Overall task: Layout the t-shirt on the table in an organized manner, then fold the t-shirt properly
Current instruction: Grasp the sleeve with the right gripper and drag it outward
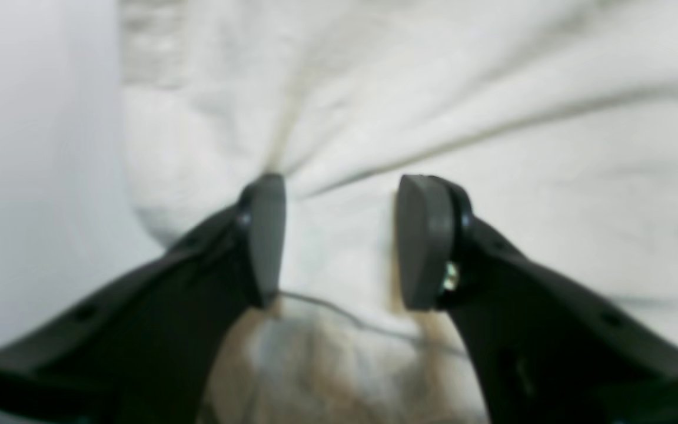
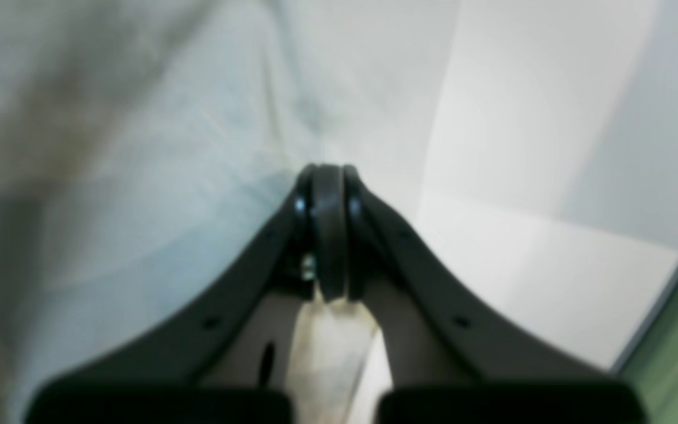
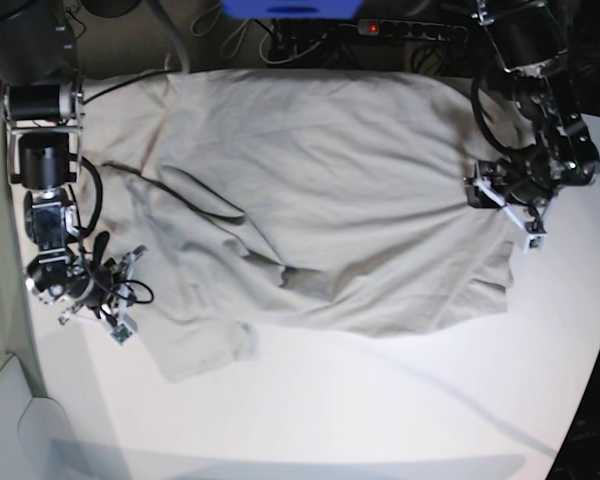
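T-shirt spreads wrinkled on table, power strip beyond.

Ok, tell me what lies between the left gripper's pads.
Between the left gripper's open pads lies t-shirt cloth, creased; left wrist view shows it.

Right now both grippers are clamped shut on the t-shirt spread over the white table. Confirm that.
Not quite. Only the right gripper is shut on the t-shirt. The left wrist view shows the left gripper with its jaws apart, the cloth between and beneath them but not pinched. The rest holds: the shirt lies spread over the white table.
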